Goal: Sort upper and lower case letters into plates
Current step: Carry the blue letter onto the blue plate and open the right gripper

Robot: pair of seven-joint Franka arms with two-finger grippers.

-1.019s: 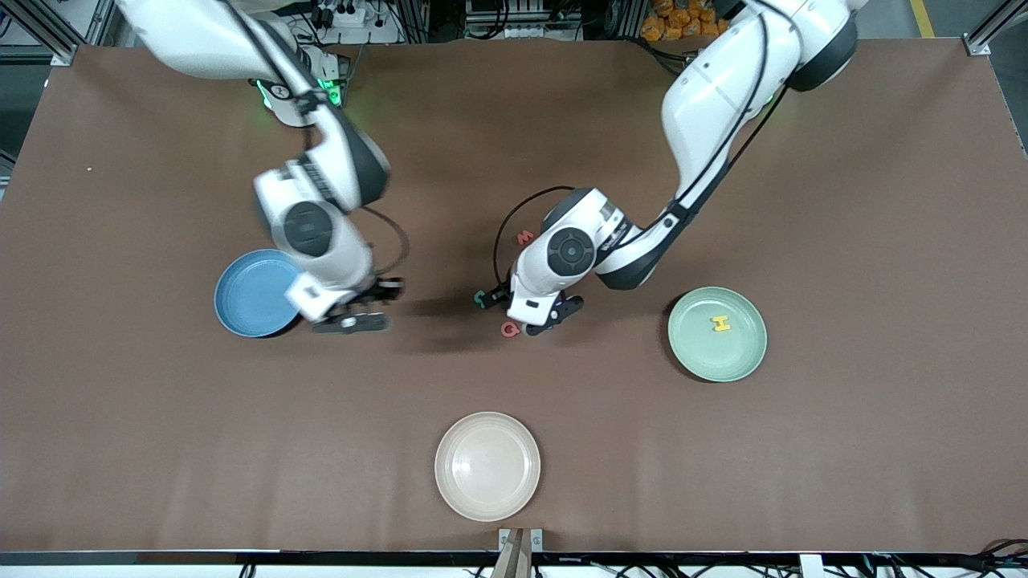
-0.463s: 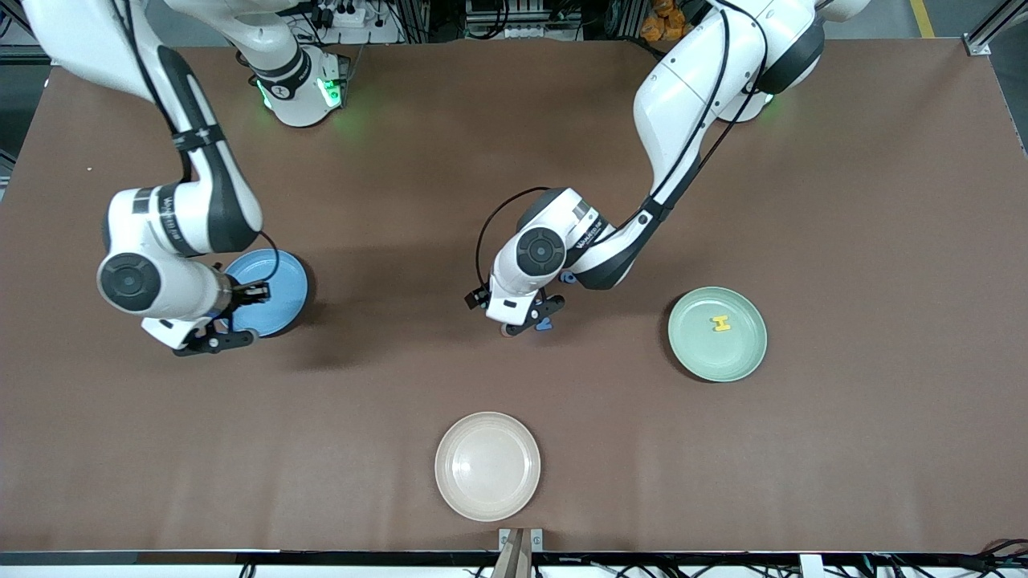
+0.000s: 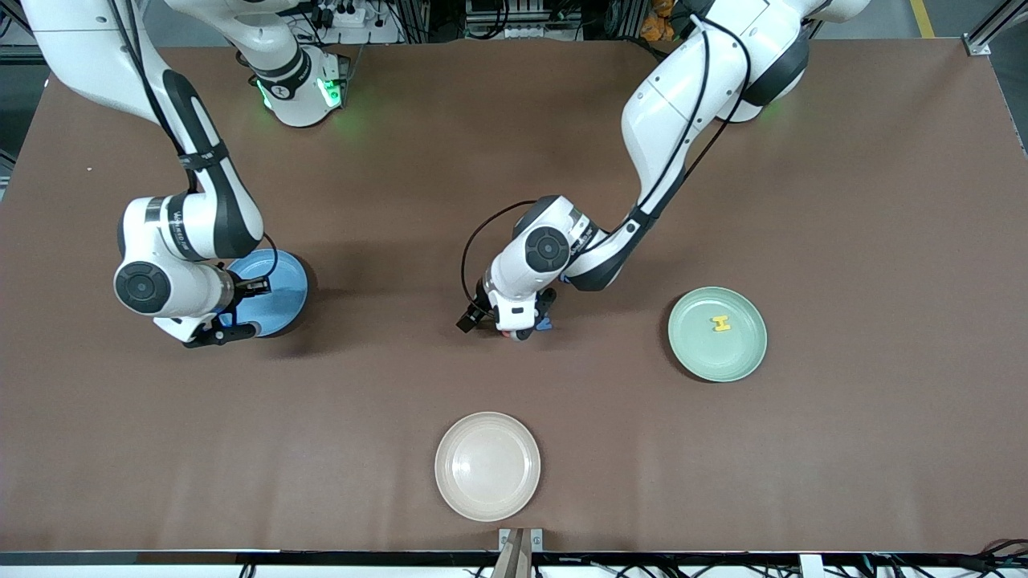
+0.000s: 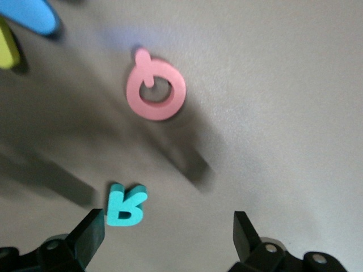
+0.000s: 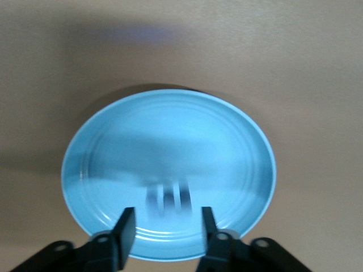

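This is a robotics lab set up for recording, not a home or a shop. Two white arms, the right arm (image 3: 173, 233) and the left arm (image 3: 642, 160), are bolted at the top of the front view onto a wide desk (image 3: 843, 441) covered in plain brown matting. Along the top edge of the frame run aluminium frame struts (image 3: 48, 32), a power strip (image 3: 341, 14) with plugs, and loose black cables (image 3: 658, 52). A green status light (image 3: 325, 92) glows at one arm's base in the upper left. At the lower edge sit a camera mount (image 3: 520, 542) and more wiring (image 3: 996, 554) in the lower right corner.
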